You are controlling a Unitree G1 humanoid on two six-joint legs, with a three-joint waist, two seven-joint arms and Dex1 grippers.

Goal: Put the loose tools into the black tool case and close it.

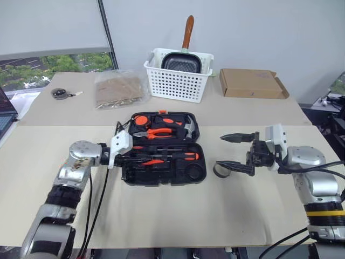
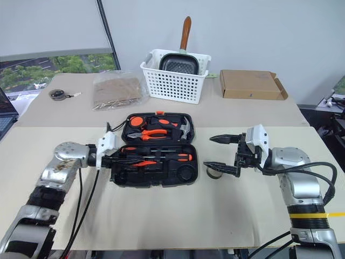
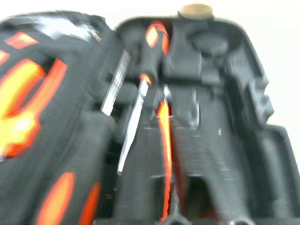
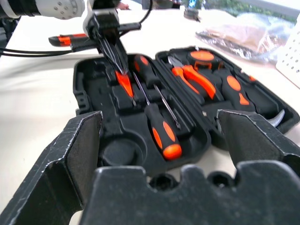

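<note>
The left gripper (image 4: 108,40), jaws unclear, sits over the open case (image 1: 161,141), down at the tools; the lid is still open.

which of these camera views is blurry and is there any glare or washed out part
Left wrist view: smeared throughout, the black tool case and an orange-handled screwdriver soft-edged, background blown out white. Right wrist view: the right gripper close and soft, tools beyond sharper. Head views: evenly lit and sharp, soft shadow under the white basket.

open case (image 1: 161,175) on beige table (image 1: 226,210)
</note>
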